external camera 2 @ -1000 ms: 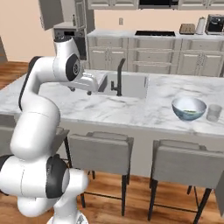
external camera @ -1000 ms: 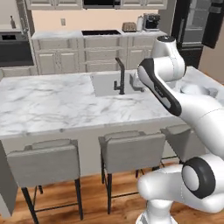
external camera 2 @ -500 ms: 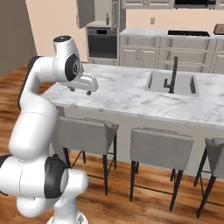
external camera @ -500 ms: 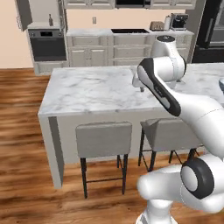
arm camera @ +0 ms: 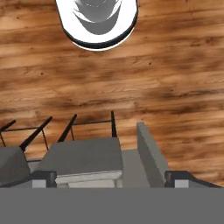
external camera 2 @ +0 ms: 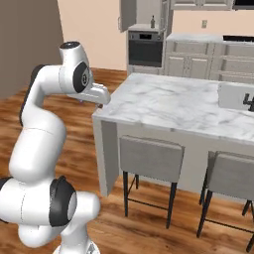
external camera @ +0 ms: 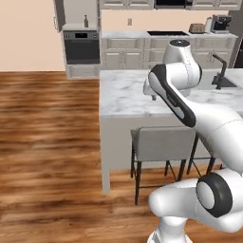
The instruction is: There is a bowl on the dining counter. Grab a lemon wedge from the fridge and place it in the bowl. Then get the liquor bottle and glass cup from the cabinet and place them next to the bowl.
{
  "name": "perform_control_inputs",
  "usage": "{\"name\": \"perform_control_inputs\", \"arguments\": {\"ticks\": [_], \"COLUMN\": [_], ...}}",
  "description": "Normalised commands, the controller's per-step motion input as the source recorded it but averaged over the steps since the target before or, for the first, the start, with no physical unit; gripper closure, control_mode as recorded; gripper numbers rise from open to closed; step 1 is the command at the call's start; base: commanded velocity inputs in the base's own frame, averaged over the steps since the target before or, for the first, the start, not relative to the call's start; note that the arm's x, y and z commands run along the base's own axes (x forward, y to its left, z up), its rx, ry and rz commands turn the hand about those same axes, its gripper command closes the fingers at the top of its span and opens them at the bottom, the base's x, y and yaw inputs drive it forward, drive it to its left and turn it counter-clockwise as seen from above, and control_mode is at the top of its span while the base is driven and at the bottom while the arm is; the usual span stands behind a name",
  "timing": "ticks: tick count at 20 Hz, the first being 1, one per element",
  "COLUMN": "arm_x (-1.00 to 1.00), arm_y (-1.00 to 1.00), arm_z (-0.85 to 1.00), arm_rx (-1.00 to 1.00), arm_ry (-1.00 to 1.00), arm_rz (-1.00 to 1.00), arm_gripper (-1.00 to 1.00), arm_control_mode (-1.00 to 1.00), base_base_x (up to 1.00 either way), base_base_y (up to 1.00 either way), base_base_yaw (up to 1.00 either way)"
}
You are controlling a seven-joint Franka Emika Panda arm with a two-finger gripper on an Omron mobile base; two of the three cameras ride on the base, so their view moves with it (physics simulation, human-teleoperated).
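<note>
Liquor bottle [external camera 2: 152, 22] upright (neck up); cabinet [external camera 2: 130, 14] shelf

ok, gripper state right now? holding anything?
Gripper: open, fingers wide apart, holding nothing; a grey stool and the wood floor lie beneath it.

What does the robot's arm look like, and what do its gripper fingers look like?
The arm is glossy white, made of rounded, thick segments joined by dark grey to black rings. A round dark cap marks one joint in the right base view. No cables can be seen. The gripper has two small dark, blocky fingertips.
</note>
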Motion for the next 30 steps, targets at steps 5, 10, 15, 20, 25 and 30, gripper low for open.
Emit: {"name": "perform_control_inputs", "arguments": {"ticks": [5,10,15,20,25,30], "arm_x": [0.0,0.0,0.0,0.0,0.0,0.0], "arm_y": [0.0,0.0,0.0,0.0,0.0,0.0], "arm_z": [0.0,0.0,0.0,0.0,0.0,0.0], "arm_rx": [0.0,0.0,0.0,0.0,0.0,0.0], "arm_ry": [0.0,0.0,0.0,0.0,0.0,0.0], "arm_rz": [0.0,0.0,0.0,0.0,0.0,0.0], "arm_gripper": [-1.0,-1.0,-1.0,-1.0,-1.0,-1.0], "arm_control_mode": [1.0,1.0,1.0,1.0,1.0,1.0], "base_base_x": [0.09,0.4,0.54,0.79,0.99,1.0], "base_base_y": [1.0,1.0,1.0,1.0,1.0,0.9], "base_base_yaw": [0.04,0.0,0.0,-0.02,-0.09,-0.09]}}
